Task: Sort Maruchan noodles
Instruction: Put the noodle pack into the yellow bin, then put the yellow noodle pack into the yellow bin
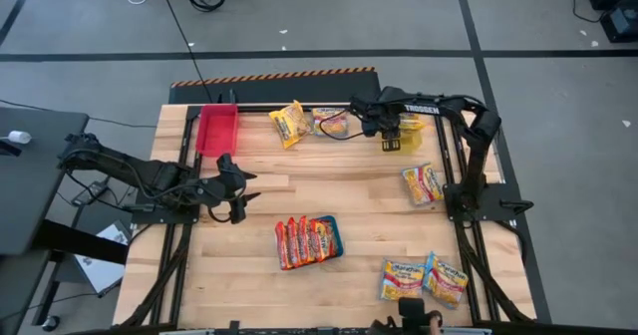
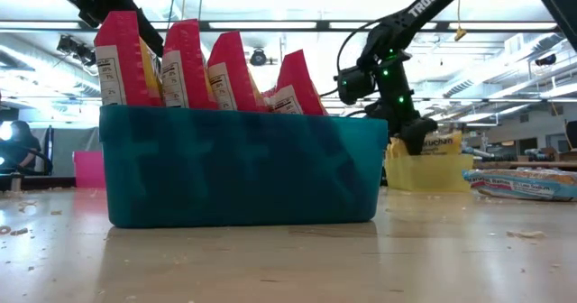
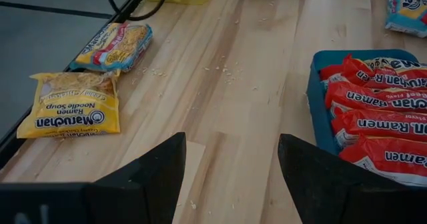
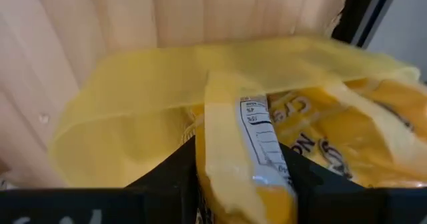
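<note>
Between the right gripper's [image 4: 243, 184] two dark fingers [image 4: 167, 177] a yellow noodle packet [image 4: 247, 151] is clamped edge-on, its white printed panel turned to the wrist camera. This packet is held over the yellow bin [image 4: 120, 111], where another yellow packet [image 4: 353, 137] already lies. In the high view the yellow bin [image 1: 411, 129] is found near the table's far right corner, with the right gripper [image 1: 391, 141] above it.

The left gripper [image 1: 242, 188] is seen well above the wood toward the left edge of the table [image 1: 329, 285], and its fingers [image 3: 150, 174] are partly open with nothing between them.

A teal tray [image 1: 336, 237] stands at the middle of the table toward the near edge, and four red-orange packets [image 1: 304, 240] are stood on edge in it side by side. An empty red bin [image 1: 217, 129] is placed by the far left corner. Between the two bins, along the far edge, a yellow packet [image 1: 291, 124] and a yellow-orange packet [image 1: 330, 122] lie flat just beside each other. One more packet [image 1: 423, 183] is seen by the right edge, and two blue-trimmed packets [image 1: 424, 278] lie together near the near right corner.

In the low view the teal tray [image 2: 239, 168] fills the foreground and the yellow bin [image 2: 424, 170] is seen behind it to the right.
</note>
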